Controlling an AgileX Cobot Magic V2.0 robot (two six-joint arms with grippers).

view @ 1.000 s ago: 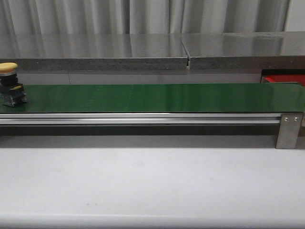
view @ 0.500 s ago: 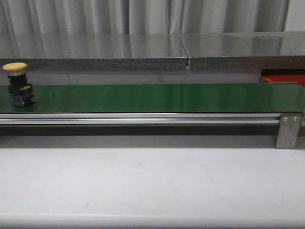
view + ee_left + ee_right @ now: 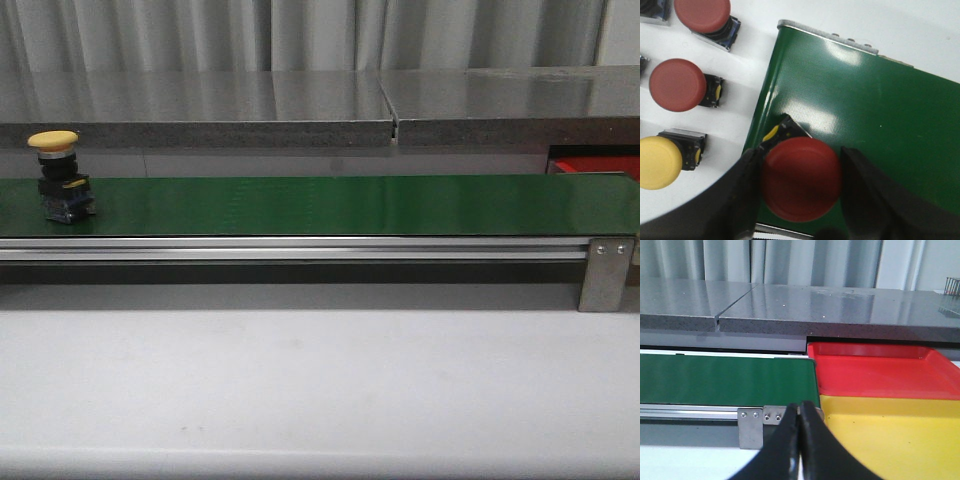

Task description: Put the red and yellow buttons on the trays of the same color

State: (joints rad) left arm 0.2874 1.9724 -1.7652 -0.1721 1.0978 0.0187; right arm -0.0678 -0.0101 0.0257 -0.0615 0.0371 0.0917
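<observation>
Green belt point(image 3: 330, 205), yellow button point(image 3: 58, 172) upright near its left end.
L gripper point(image 3: 797, 192) clamped on red button point(image 3: 801, 178) over belt's end, fingers point(image 3: 747, 200) tight on both sides of cap. Beside belt on white table point(image 3: 747, 65): two more red buttons point(image 3: 677, 84), one yellow. R gripper point(image 3: 800, 440) fully closed, holds nothing, near belt's other end; red tray point(image 3: 880, 372) just past it, yellow tray point(image 3: 890, 432) touching red one.
</observation>
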